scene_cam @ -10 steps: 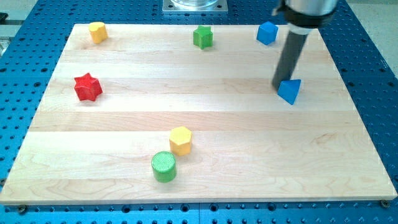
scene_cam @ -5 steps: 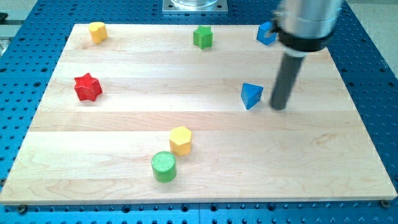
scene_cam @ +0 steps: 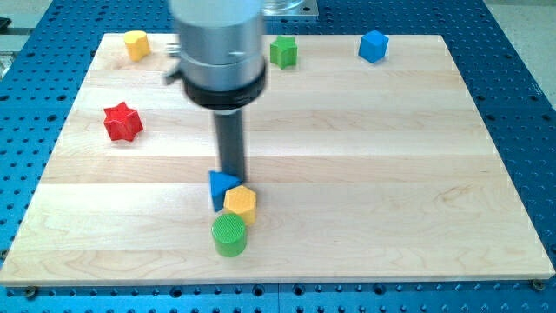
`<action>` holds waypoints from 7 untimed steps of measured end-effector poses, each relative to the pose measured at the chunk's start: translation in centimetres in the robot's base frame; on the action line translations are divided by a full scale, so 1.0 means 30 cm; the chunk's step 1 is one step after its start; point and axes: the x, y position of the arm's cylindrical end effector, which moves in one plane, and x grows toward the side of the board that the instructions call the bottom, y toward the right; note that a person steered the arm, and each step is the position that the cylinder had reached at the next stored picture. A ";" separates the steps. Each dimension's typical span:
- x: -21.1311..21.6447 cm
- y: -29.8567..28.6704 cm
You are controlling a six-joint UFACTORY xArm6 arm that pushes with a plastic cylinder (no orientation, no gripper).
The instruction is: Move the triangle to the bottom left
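The blue triangle lies on the wooden board below the middle, to the left of centre. It touches the yellow hexagon on its lower right. My tip stands just above the triangle, at its upper right edge, touching or nearly touching it. The arm's grey body hides part of the board above the rod.
A green cylinder sits just below the yellow hexagon. A red star is at the view's left. A yellow block, a green block and a blue cube lie along the top edge.
The blue triangle has slid far to the lower left, from right of centre to against the yellow hexagon, which shifted slightly down-left. My tip followed it leftward.
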 end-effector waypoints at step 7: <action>0.255 -0.170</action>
